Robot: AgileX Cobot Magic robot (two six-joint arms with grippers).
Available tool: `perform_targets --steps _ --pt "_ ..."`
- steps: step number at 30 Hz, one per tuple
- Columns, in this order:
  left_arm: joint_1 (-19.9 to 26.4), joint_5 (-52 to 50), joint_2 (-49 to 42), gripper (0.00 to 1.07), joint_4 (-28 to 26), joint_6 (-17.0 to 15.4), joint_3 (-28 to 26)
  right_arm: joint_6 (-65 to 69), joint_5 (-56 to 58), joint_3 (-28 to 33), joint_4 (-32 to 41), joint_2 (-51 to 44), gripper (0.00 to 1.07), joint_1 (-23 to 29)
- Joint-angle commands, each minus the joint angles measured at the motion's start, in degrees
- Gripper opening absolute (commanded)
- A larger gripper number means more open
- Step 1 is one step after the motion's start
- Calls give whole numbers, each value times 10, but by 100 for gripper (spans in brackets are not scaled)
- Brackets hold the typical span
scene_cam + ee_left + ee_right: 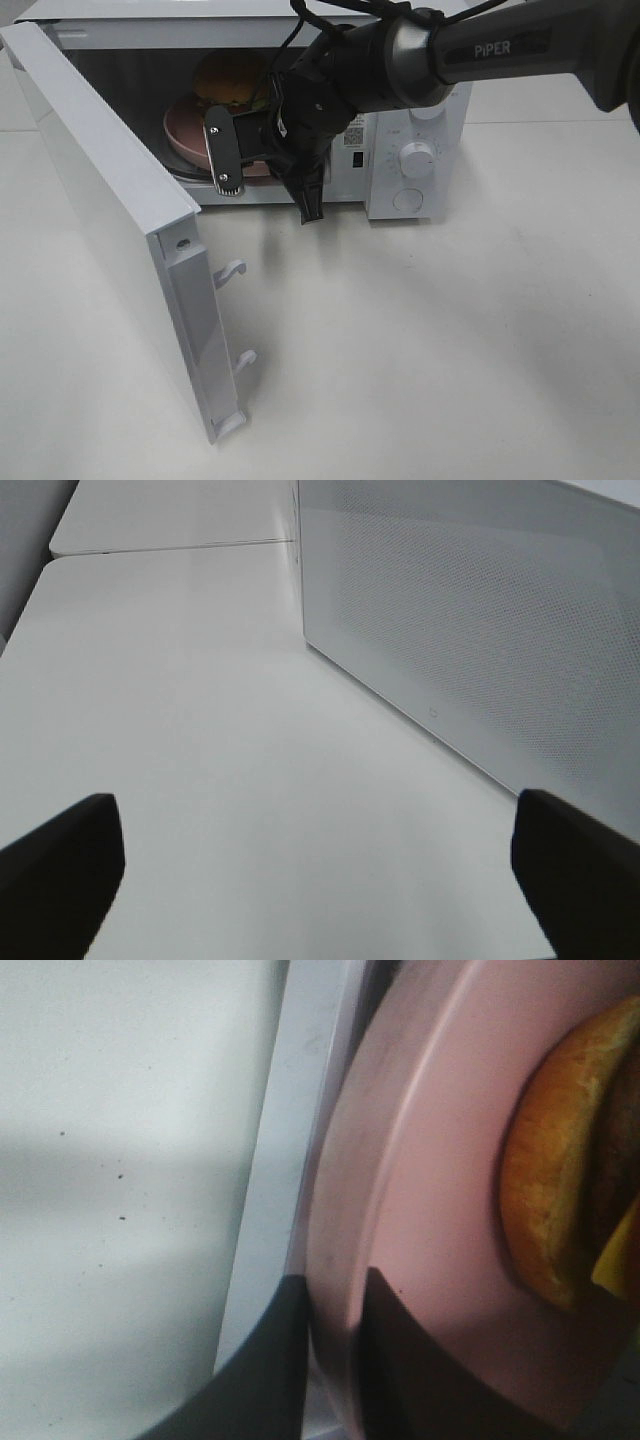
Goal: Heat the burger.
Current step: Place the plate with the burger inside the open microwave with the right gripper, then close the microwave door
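We see the right arm (400,60) hiding part of the burger (228,78) and of the plate (185,135); the microwave (450,190) is cut off at its top. In the right wrist view the burger runs off-frame; we cannot tell whether the blurred right gripper (330,1275) presses the plate's rim.

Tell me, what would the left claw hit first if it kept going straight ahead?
Probably nothing soon: the left claw points along the table, with the microwave door off to one side; depth is unclear.
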Motion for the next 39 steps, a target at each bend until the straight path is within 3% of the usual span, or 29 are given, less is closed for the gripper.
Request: perform_targets --steps 1,9,17,27,30,36,39 --pt "-2 -3 -10 98 0 -2 1 42 17 -7 -14 -6 20 -11" --pt "-2 -3 -10 98 0 -2 1 57 33 -7 -12 -9 45 -11" --pt "-2 -3 -10 98 0 -2 1 57 53 -2 -12 -19 47 -11" --pt "-2 -3 -10 98 0 -2 1 57 25 64 -3 -66 48 -11" --pt "-2 -3 -10 98 0 -2 1 57 10 83 14 -83 52 -11" --pt "-2 -3 -10 98 0 -2 1 54 -4 131 29 -120 71 -5" --pt "-2 -3 -10 98 0 -2 1 53 -16 151 38 -140 74 -5"
